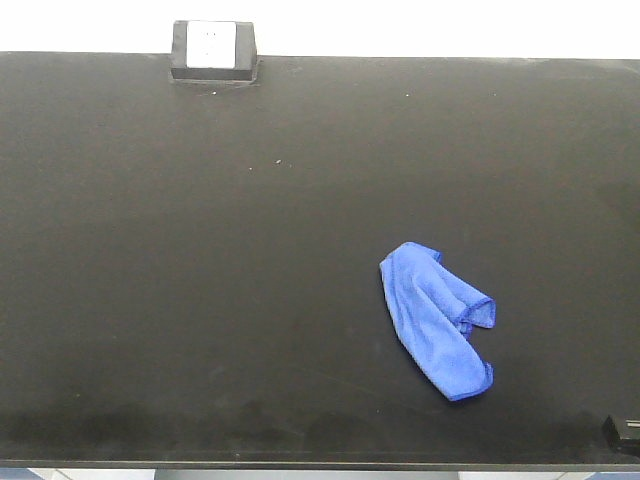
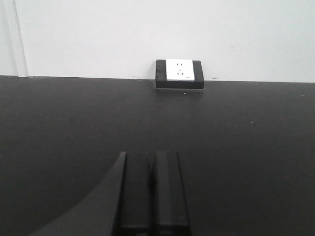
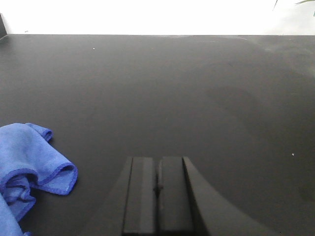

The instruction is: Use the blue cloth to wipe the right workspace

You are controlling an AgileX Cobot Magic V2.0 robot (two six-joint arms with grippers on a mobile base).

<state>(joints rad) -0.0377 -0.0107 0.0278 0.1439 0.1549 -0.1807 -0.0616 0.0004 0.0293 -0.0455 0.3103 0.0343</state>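
The blue cloth [image 1: 438, 318] lies crumpled on the right workspace [image 1: 250, 260], a broad matte black benchtop, right of centre and toward the front. Its folded hem also shows at the left edge of the right wrist view as the blue cloth [image 3: 29, 162]. My right gripper [image 3: 158, 162] is shut with nothing in it, hovering low over bare bench to the right of the cloth and apart from it. My left gripper [image 2: 151, 156] is shut and empty too, pointing toward the back wall. Only a dark corner of an arm [image 1: 625, 432] shows in the front view.
A small black socket box with a white face [image 1: 213, 50] stands at the back edge against the white wall; it appears straight ahead of the left gripper as the socket box [image 2: 179, 73]. The bench's front edge [image 1: 300, 465] runs along the bottom of the front view.
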